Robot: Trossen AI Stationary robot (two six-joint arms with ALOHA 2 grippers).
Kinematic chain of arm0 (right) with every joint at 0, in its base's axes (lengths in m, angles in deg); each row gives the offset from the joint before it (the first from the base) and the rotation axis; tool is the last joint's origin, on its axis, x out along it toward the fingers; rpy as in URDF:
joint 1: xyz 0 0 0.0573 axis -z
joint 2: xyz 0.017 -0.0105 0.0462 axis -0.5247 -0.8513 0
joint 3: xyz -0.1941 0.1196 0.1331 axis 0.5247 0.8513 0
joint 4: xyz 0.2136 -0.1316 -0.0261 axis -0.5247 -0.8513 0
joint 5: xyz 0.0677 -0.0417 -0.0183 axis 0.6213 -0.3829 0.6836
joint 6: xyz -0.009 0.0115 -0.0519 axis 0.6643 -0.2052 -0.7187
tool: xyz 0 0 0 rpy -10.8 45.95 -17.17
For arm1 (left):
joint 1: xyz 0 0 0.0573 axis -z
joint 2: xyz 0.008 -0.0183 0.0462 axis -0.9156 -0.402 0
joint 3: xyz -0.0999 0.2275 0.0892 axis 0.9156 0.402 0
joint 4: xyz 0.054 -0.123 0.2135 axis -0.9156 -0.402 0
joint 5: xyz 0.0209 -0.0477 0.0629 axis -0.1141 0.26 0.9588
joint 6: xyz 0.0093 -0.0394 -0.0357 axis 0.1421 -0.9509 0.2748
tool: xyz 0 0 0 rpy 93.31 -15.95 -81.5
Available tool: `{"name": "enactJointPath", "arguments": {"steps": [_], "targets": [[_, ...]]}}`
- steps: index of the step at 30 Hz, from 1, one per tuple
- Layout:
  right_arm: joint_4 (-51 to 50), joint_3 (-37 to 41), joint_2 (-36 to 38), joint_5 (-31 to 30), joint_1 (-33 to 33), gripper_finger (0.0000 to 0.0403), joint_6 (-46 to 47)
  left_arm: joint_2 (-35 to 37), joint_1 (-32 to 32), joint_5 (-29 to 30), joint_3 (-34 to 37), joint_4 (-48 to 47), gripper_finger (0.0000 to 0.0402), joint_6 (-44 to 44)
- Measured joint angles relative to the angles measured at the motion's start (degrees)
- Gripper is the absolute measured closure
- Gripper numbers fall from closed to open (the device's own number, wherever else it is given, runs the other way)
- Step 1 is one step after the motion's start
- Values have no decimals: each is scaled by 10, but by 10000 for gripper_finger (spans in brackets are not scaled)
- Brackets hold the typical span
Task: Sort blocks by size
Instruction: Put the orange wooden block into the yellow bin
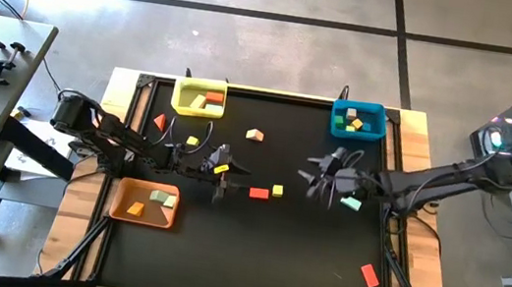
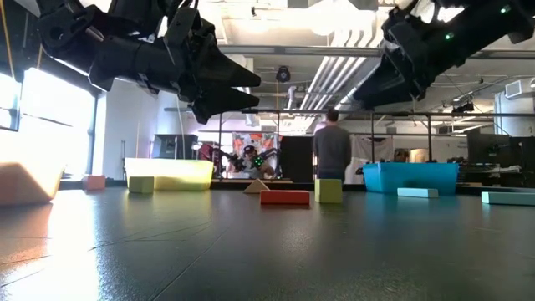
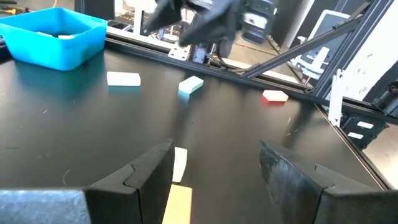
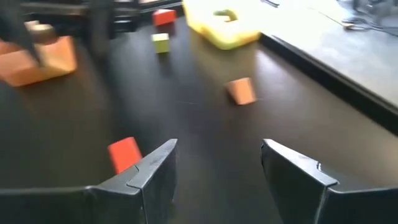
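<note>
Left gripper (image 1: 221,181), fingers parted and empty, hovers apparently just beside red block; right gripper (image 1: 316,179) likewise empty, farther off.

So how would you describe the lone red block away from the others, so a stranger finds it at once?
Start at the black table and go to its right front corner, far from the three bins. The red block lies there alone, tilted, with no other block near it.

Overhead looking down, low level across table (image 2: 334,251), wrists seemingly close, facing inward
</note>
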Motion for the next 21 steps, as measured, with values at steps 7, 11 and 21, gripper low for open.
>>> {"name": "enactJointPath", "arguments": {"steps": [7, 11, 21], "targets": [[138, 0, -93, -15, -53, 180, -32, 0, 0, 20, 0, 3, 184, -9], [207, 0, -134, -15, -68, 180, -72, 0, 0, 28, 0, 3, 184, -9], [186, -2, -82, -14, -126, 180, -75, 0, -2, 29, 0, 8, 184, 12]]}}
